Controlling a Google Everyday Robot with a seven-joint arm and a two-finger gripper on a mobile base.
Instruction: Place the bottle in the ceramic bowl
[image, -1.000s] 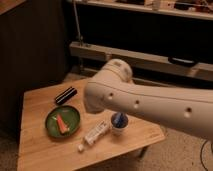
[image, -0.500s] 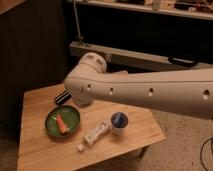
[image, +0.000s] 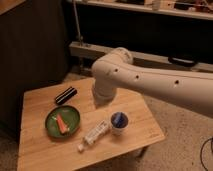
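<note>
On the left half of a light wooden slatted table (image: 40, 150): small black oblong case (image: 65, 95) toward the back, lying at a slant. In front of it, shallow round dark green ceramic bowl (image: 50, 116), holding one small orange piece (image: 61, 123).

Right of the bowl, on bare wood: slim white plastic bottle with pale label (image: 94, 134), lying flat on its side, outside the bowl, between bowl and cup. Long axis diagonal, running from near-left to far-right. Whitish cap end at lower left, pointing to the table's front edge; base end at upper right, just beside the cup, contact unclear.

Next over: small white cup with a blue thing inside (image: 119, 121), upright.

Above the table's back middle: thick white robot arm (image: 150, 82), reaching in from the right, bulky rounded joint hanging over the wood. Gripper itself not visible anywhere; open or shut cannot be told.

Around: dark panel on the left, grey metal rail and dim shelving behind, speckled floor to the right.
</note>
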